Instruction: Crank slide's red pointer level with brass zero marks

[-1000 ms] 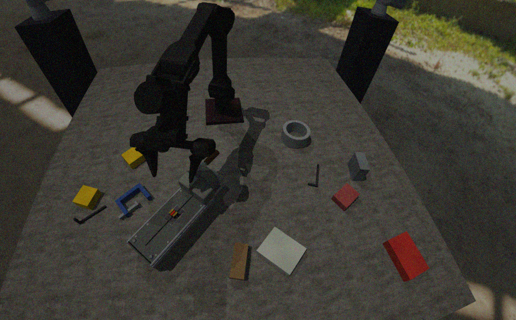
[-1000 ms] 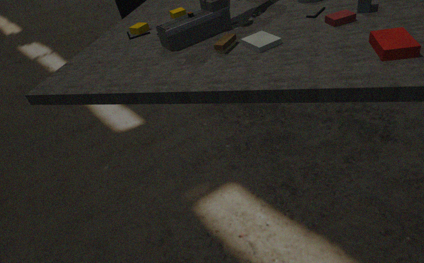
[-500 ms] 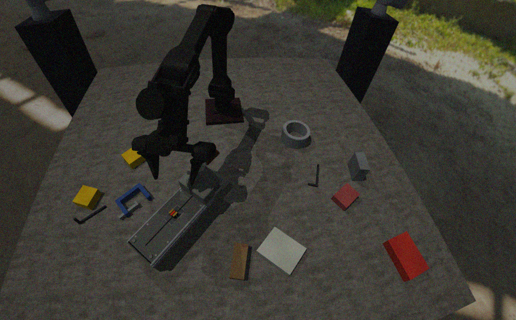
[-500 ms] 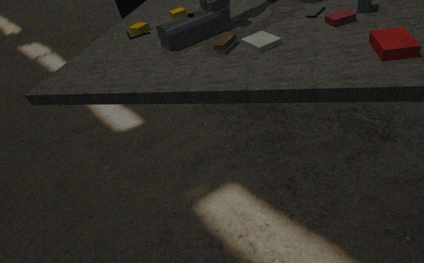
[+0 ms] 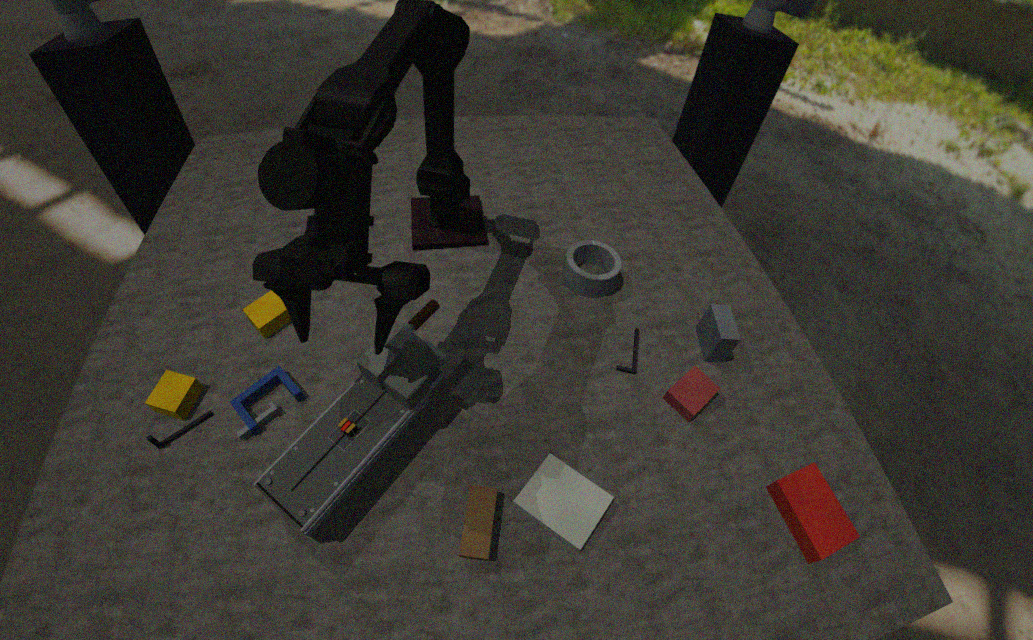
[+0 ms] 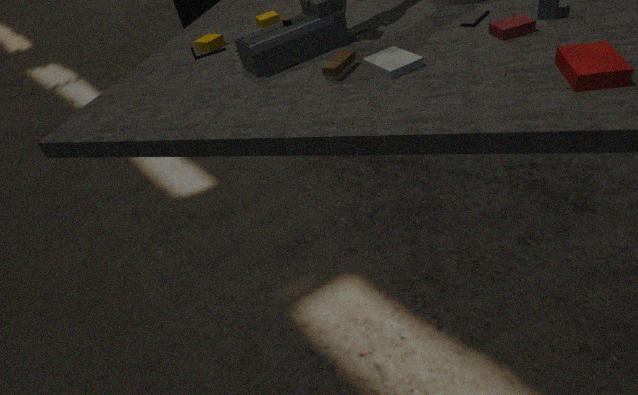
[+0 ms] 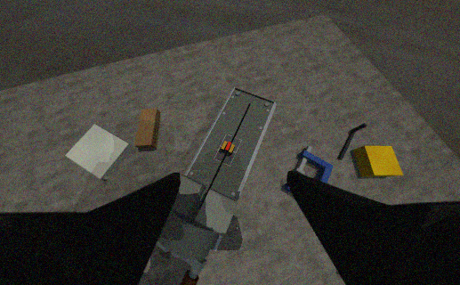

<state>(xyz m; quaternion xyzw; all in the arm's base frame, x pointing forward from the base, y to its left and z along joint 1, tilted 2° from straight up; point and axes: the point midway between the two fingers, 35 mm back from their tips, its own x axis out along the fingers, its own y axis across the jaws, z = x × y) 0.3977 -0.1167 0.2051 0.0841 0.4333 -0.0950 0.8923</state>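
Note:
The grey machine is a long slotted box with a blocky housing at its rear end. Its red pointer sits between small brass marks near mid-slot; it looks about level with them, but too small to tell exactly. The crank's brown handle sticks out behind the housing, only its end showing at the bottom of the wrist view. My gripper is open and empty, above and to the left of the handle in the top view. It is not seen in the exterior view.
Left of the machine are a blue bracket, yellow blocks and a black hex key. Right are an orange-brown block, white slab, grey ring, another hex key, grey block and red blocks.

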